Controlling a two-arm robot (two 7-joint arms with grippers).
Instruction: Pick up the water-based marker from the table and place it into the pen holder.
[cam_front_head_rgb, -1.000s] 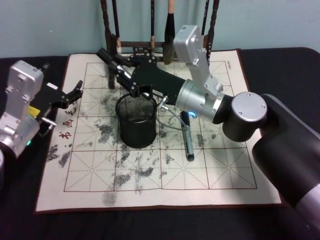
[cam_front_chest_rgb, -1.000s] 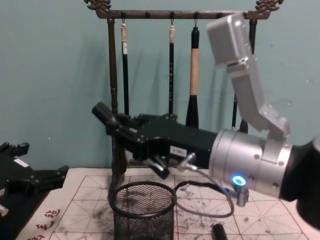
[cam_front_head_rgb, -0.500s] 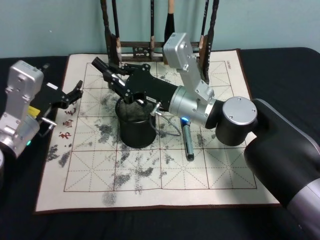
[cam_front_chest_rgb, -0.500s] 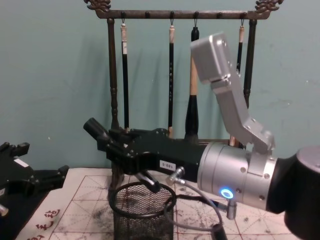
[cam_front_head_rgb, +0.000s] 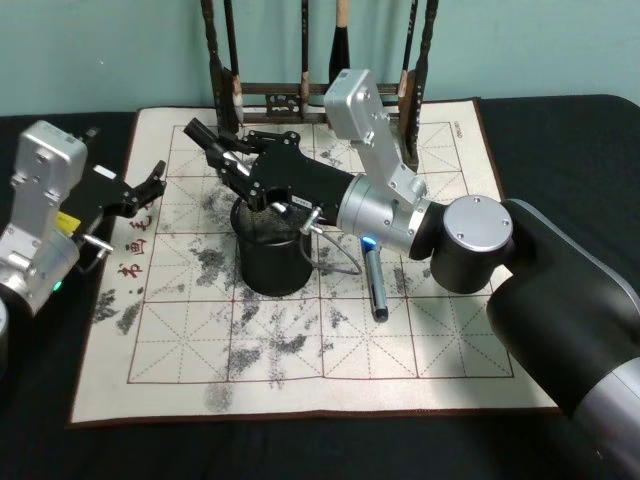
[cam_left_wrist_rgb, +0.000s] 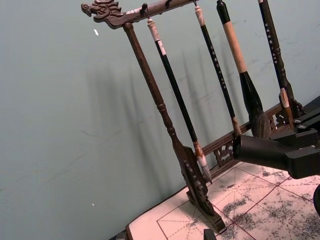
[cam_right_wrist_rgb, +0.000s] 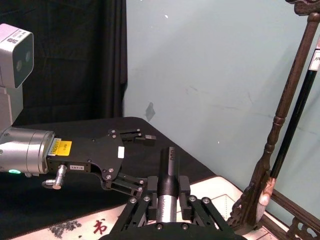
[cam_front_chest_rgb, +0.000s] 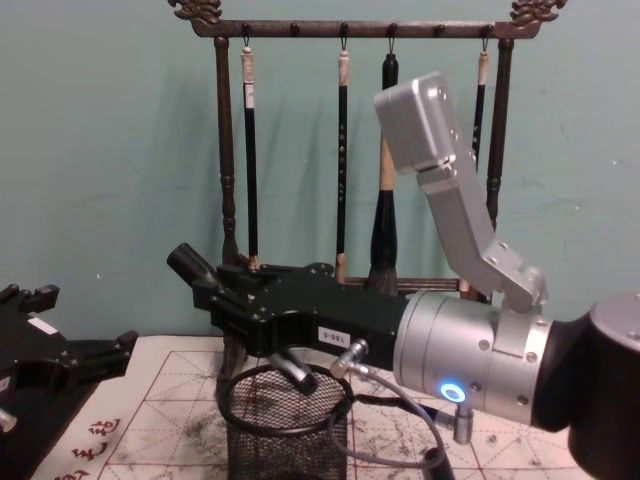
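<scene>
Wooden brush rack (cam_front_chest_rgb: 225, 150), hanging brushes (cam_front_chest_rgb: 384, 232)

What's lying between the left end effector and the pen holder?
Just bare, ink-stained mat, seen in the head view between the left end effector and pen holder; the right end effector holds the marker above the holder.

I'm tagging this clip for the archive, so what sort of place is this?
Probably a calligraphy desk set up as a robot workspace: ink-stained red-gridded mat, wooden brush rack, black mesh pen holder.
</scene>
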